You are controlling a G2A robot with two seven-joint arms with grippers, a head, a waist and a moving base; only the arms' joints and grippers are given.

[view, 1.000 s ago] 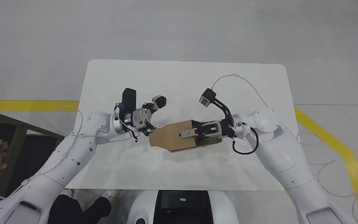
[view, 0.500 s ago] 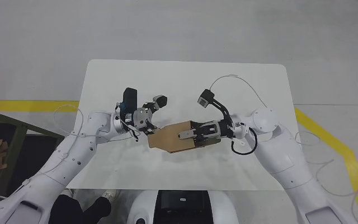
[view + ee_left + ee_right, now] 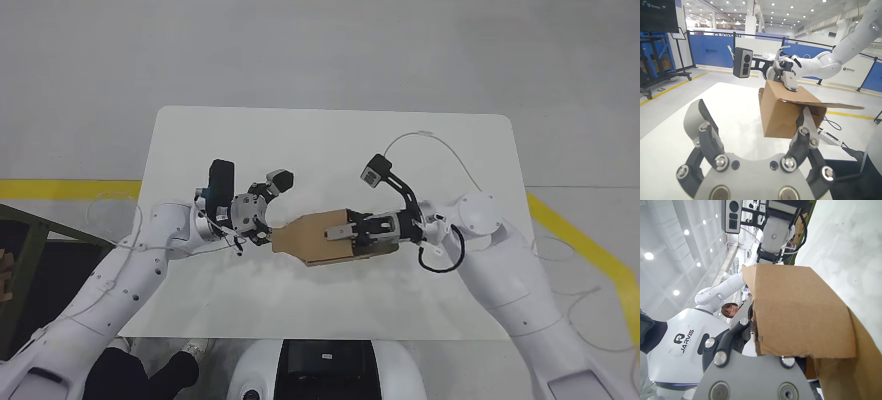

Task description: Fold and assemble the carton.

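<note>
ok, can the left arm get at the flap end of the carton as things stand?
Probably yes. The left gripper is open right at that end of the carton, with one finger by its edge beneath the loose flap and nothing between them. The right gripper clamps the other end, clear of that side.

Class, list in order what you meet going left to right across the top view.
The left tool → carton → right arm. The right tool overlaps the carton, so it is left out.
</note>
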